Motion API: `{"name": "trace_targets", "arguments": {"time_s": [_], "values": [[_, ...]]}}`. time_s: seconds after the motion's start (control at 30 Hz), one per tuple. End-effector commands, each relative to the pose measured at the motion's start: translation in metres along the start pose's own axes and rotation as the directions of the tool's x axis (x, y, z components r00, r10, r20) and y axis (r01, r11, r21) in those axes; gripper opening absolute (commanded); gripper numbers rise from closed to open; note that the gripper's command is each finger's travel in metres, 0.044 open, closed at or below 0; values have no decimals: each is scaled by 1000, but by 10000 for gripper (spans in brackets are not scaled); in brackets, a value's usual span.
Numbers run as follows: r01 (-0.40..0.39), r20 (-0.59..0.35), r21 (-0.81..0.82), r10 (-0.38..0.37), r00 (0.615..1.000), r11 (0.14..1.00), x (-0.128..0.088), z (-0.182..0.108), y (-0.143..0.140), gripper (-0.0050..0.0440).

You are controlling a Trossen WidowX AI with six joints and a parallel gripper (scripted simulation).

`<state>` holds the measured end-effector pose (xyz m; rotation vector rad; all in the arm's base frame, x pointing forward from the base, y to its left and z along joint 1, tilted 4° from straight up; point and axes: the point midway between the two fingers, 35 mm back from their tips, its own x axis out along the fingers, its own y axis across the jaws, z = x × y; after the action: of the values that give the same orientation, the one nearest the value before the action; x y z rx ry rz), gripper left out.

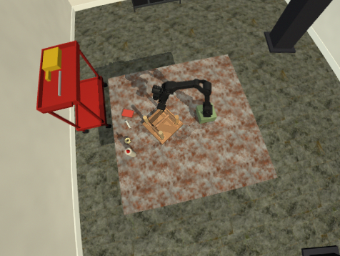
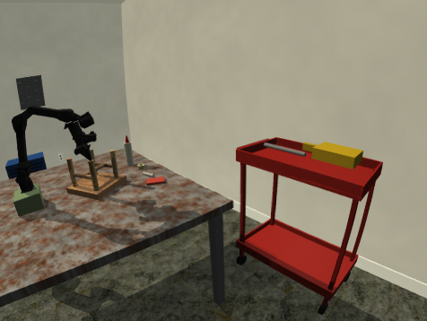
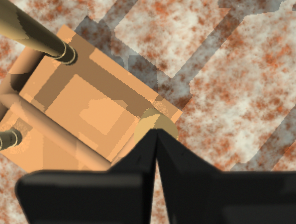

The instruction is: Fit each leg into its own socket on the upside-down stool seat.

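Note:
The wooden stool (image 1: 163, 124) lies upside down on the table, seat flat, with its legs standing up; it also shows in the exterior view (image 2: 95, 179). Three legs are plain to see in the top view (image 1: 145, 118) (image 1: 176, 117) (image 1: 161, 135). The fourth leg's round top end (image 3: 159, 125) sits right under my fingertips at the seat's far corner. My gripper (image 3: 156, 134) is shut, with nothing between the fingers, and its tip is at or just above that leg end; I cannot tell if they touch. The gripper also shows in the top and exterior views (image 1: 161, 106) (image 2: 85, 152).
A red flat block (image 1: 128, 113), a small white stick (image 1: 127, 124), a small ring-like part (image 1: 126, 139) and a glue bottle (image 1: 129, 152) lie left of the stool. My green base (image 1: 206, 114) stands to its right. A red cart (image 1: 68, 84) stands beside the table.

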<state>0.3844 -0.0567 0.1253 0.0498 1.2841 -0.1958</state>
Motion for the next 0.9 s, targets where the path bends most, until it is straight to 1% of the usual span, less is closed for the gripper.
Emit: {"name": "trace_targets", "arguments": {"time_s": [0.0, 0.63, 0.87], "values": [[1, -51, -5, -2, 999, 1000, 23, -8, 0, 0], [1, -50, -5, -2, 999, 1000, 22, -8, 0, 0], [1, -43, -4, -1, 999, 1000, 15, -5, 0, 0]]}}
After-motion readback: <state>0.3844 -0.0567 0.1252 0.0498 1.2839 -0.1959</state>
